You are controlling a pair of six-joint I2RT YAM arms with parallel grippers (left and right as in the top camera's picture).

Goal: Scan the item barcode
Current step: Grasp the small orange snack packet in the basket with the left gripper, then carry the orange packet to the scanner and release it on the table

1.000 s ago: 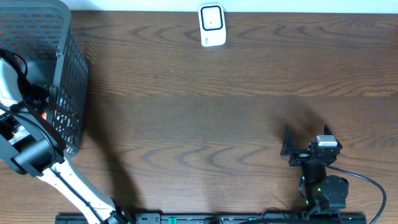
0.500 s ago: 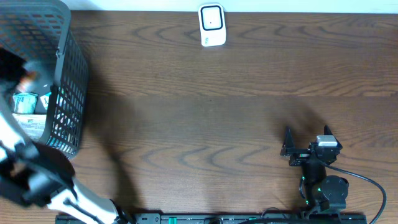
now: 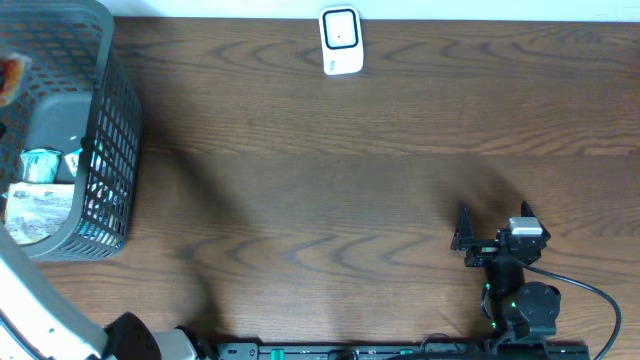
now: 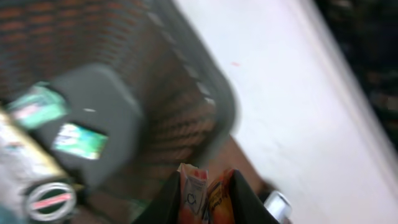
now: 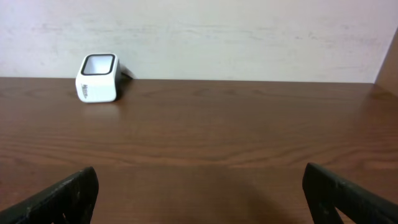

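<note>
My left jaws pinch a packet (image 4: pixel 217 198) over the basket (image 3: pixel 112 130); with a weak hold it may slip before reaching the scanner (image 3: pixel 340 42) at 12 o'clock. Right jaws are spread.

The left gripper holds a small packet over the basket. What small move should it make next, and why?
Probably it should carry the packet sideways toward the scanner at the far edge of the table. The left gripper is shut on the packet and appears to be above the rim of the basket, while the scanner stands far off across the bare wood.
</note>
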